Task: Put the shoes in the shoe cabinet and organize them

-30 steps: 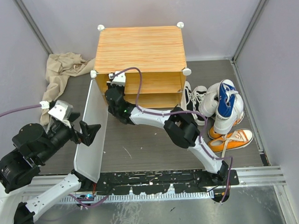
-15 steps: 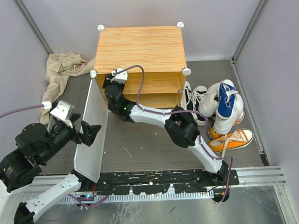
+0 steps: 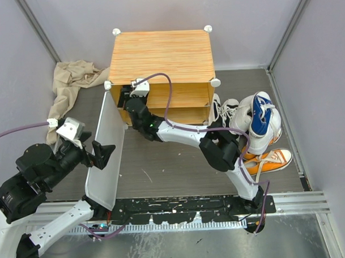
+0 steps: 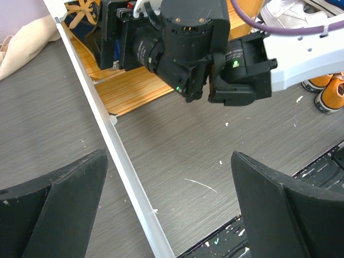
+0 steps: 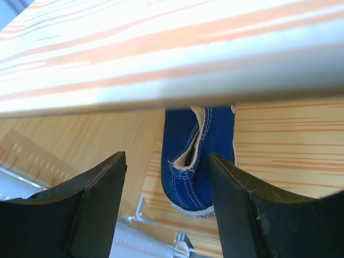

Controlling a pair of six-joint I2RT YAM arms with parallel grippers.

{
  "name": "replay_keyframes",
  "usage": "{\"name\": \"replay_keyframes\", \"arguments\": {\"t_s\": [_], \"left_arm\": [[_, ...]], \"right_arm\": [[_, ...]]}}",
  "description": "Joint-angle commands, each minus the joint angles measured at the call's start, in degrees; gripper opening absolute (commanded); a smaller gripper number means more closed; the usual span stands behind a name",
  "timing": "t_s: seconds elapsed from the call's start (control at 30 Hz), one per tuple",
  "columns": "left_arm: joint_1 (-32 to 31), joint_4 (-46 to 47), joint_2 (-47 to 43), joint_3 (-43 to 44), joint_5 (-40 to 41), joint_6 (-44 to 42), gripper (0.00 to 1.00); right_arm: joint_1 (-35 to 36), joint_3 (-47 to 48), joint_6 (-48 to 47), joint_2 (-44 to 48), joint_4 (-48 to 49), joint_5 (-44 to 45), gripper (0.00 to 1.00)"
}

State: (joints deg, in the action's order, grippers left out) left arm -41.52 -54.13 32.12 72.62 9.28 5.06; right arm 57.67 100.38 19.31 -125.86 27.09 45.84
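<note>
- Occupying the far middle of the table (image 3: 162,163), the shoe cabinet (image 3: 161,56) shows you its orange striped top, with white knobs (image 3: 215,82) at the corners.
- Its pale door panel (image 3: 108,154) stands swung out toward you on the left, leaving the front open and the striped shelf (image 3: 183,97) exposed.
- Your right arm (image 3: 218,153) stretches from its base across the table and reaches into the left part of the open front.
- Your left gripper (image 4: 169,158) hovers at the door panel's near edge with its jaws set wide; the panel's white rim runs between the fingers (image 4: 59,199), and you cannot tell whether either one touches it.
- A crumpled beige cloth (image 3: 69,87) lies to the left of the cabinet.
- Outside, just right of the cabinet, you find the waiting shoes in a heap: black high-tops (image 3: 220,111) nearest it, white sneakers (image 3: 240,120) beside them, a blue sneaker (image 3: 261,115) resting on the white ones, and orange sneakers (image 3: 270,159) closest to you.
- Your right gripper (image 5: 167,161) is spread apart and grips nothing; a blue shoe (image 5: 196,156) sits just beyond its fingertips on the wood-grain board inside the cabinet.
</note>
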Motion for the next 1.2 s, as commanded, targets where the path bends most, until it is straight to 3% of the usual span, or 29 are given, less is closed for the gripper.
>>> {"name": "replay_keyframes", "arguments": {"t_s": [0.0, 0.2, 0.57, 0.73, 1.0, 1.17], "left_arm": [[-0.12, 1.14, -1.09, 0.07, 0.89, -0.31, 0.98], [-0.06, 0.56, -1.56, 0.18, 1.04, -0.14, 0.98], [-0.13, 0.31, -1.53, 0.06, 1.54, -0.06, 0.98], [-0.1, 0.8, -1.77, -0.52, 1.53, 0.13, 0.98], [-0.06, 1.65, -1.62, -1.47, 1.56, -0.03, 0.98], [-0.09, 0.91, -1.36, -1.28, 2.17, -0.14, 0.98]], "right_arm": [[-2.64, -0.87, 5.71, 6.32, -5.55, -10.78, 0.67], [-4.49, 0.87, 6.96, 4.39, -8.64, -15.14, 0.67], [-5.99, 3.95, 10.37, 1.7, -6.84, -31.7, 0.63], [-5.99, -0.7, 9.56, 5.58, -8.25, -26.9, 0.63], [-4.3, -15.89, 7.22, 17.43, -8.43, -21.04, 0.64], [-3.03, -23.86, 3.91, 28.64, -17.26, -18.04, 0.65]]}}
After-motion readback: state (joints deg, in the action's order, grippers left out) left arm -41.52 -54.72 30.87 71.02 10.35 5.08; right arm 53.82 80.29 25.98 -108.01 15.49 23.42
